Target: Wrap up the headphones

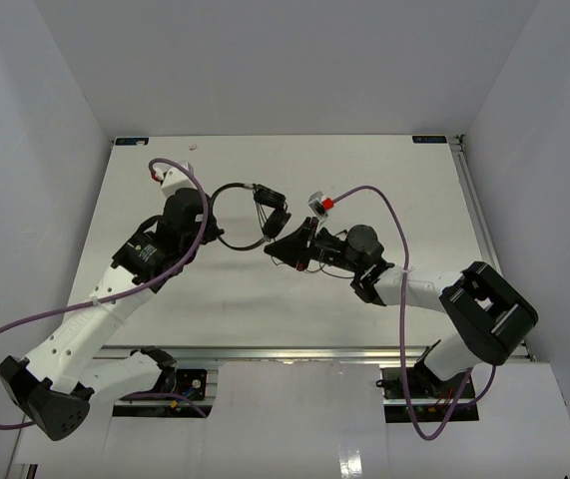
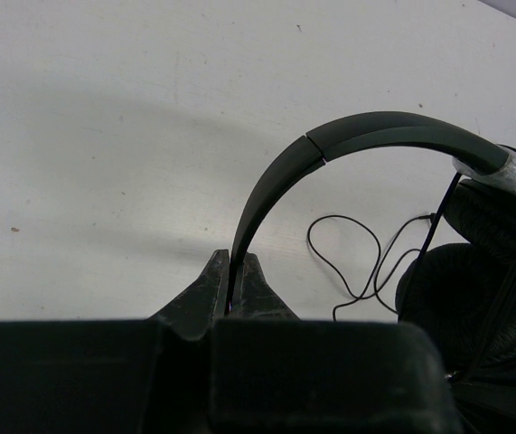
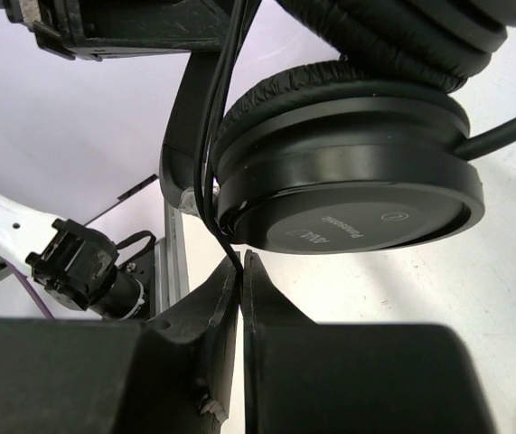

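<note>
Matte black on-ear headphones (image 1: 277, 222), glossy black earcup shell with pale lettering; plain white table (image 1: 364, 160); thick purple robot cables (image 1: 364, 188); white robot arms (image 1: 75, 339) with black joints.

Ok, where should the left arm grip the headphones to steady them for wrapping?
On the thin headband, coming from the side opposite the earcups. It is a flat, narrow strip that fits between the fingers, and the left gripper is shut on it there. The round padded cups look too wide for a sure pinch.

Over counter (image 1: 364, 160) middle, headphones (image 1: 277, 221). At their left, left gripper (image 2: 235, 276) on headband (image 2: 375, 131); at their right, right gripper (image 3: 241, 271) on cable (image 3: 211, 136), just under earcups (image 3: 348, 181).
</note>
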Robot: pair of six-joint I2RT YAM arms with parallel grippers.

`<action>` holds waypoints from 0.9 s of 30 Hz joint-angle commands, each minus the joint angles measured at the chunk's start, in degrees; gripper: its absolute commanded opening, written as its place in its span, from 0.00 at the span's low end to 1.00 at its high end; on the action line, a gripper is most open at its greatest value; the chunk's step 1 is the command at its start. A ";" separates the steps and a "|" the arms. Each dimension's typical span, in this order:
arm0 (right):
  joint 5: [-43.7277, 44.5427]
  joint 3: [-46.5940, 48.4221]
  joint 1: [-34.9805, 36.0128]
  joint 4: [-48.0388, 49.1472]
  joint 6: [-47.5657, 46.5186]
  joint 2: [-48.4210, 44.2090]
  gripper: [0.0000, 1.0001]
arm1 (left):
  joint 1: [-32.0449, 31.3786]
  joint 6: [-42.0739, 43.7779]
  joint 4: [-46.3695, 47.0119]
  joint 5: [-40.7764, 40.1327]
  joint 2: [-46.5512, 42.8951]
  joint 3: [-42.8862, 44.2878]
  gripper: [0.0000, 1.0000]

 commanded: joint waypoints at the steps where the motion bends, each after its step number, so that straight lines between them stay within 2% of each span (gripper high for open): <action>1: 2.85 2.22 0.45 -5.24 -1.69 1.39 0.08 | 0.33 -5.06 7.21 -1.70 -4.12 1.51 0.00; 8: 2.14 4.91 0.50 -5.17 -0.84 2.83 0.08 | 0.33 -5.52 5.58 -3.13 -4.55 1.98 0.00; 12: 2.91 4.95 0.51 -4.26 -0.77 3.46 0.12 | 0.33 -5.66 5.49 -3.57 -4.32 1.83 0.00; 23: 4.82 7.39 0.42 -3.00 -2.25 5.38 0.10 | 0.33 -6.54 1.65 -2.41 -1.58 5.29 0.00; 27: 4.31 9.04 0.42 -2.48 -3.88 6.15 0.19 | 0.33 -6.78 1.32 -1.75 -2.01 6.14 0.00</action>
